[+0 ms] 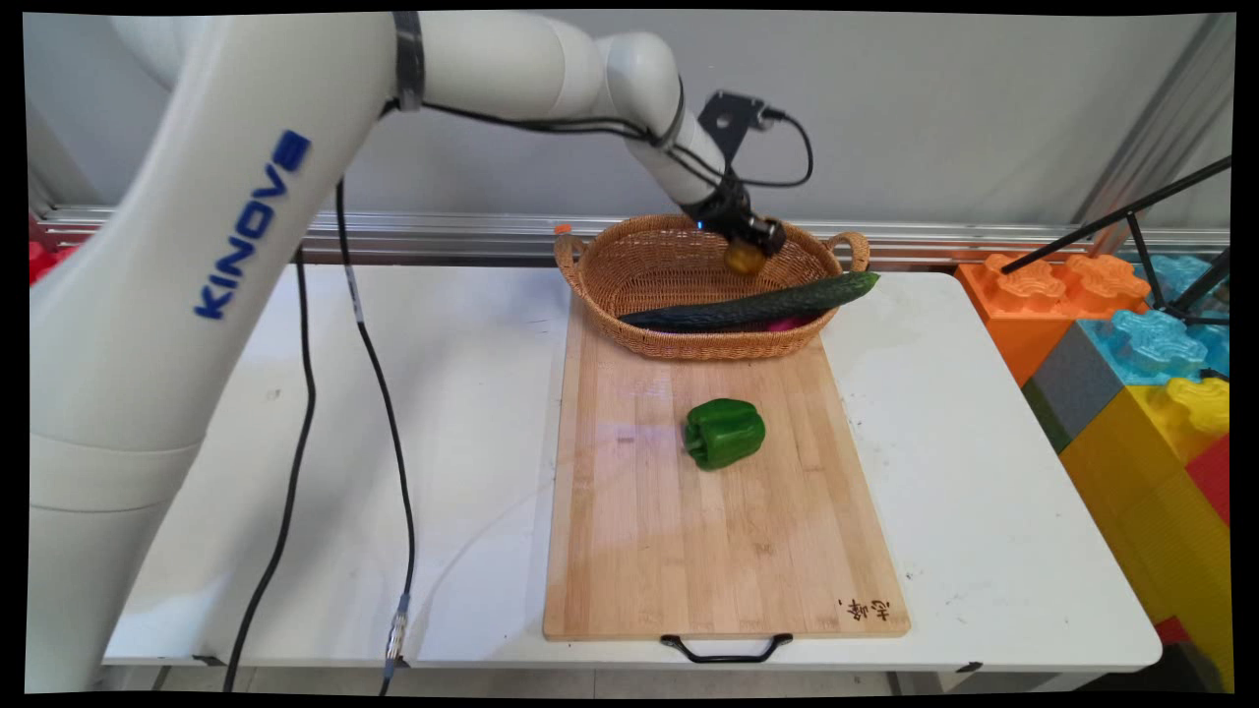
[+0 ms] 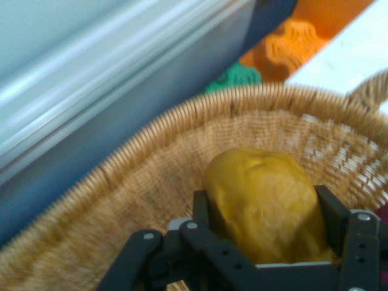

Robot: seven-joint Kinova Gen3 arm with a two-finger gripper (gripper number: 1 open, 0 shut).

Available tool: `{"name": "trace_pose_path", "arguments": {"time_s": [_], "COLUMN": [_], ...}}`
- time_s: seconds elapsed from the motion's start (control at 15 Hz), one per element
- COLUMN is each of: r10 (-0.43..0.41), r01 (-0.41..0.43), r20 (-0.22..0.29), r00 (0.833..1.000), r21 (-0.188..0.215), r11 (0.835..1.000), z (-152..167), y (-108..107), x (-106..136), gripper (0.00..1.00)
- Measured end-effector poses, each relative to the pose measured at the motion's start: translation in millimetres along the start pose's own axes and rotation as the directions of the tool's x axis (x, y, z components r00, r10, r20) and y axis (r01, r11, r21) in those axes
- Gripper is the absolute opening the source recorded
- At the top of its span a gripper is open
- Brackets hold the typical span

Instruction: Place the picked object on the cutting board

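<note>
We count one claw (image 1: pixel 749 246), and closed on it one yellow-brown potato (image 2: pixel 267 203). Under and around the claw sits one wicker basket (image 1: pixel 600 270) with two loop handles. Just below the claw one long cucumber (image 1: pixel 752 305) lies across the basket's rim, and beside it we make out one pinkish thing (image 1: pixel 787 323), mostly hidden. Nearer the camera from the claw lie one wooden cutting board (image 1: pixel 669 531) and on it one green bell pepper (image 1: pixel 725 433). One white worktop (image 1: pixel 462 393) carries them. Off to the claw's right side we count one stack of big toy bricks (image 1: pixel 1131 354), their number unclear.
</note>
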State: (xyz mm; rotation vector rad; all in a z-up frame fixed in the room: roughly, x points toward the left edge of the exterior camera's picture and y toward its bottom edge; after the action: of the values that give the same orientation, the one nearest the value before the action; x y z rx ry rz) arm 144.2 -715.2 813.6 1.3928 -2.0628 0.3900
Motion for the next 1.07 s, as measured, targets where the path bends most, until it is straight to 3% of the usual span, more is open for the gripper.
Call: {"name": "trace_pose_path", "arguments": {"time_s": [0.27,0.53,0.8,1.07], "r10": [0.053,0.109,0.175,0.244], "r01": [-0.052,-0.107,-0.175,-0.245], "r20": [-0.027,-0.019,0.011,0.097], "r00": [0.998,0.994,0.985,0.965], "r21": [0.052,0.066,0.041,-0.003], "r11": [0.997,0.992,0.984,0.969], "z": [-44,-86,-145,-194], "y": [8,14,25,29], "x": [17,20,8,-32], "gripper": [0.00,0.00,0.00,0.00]}}
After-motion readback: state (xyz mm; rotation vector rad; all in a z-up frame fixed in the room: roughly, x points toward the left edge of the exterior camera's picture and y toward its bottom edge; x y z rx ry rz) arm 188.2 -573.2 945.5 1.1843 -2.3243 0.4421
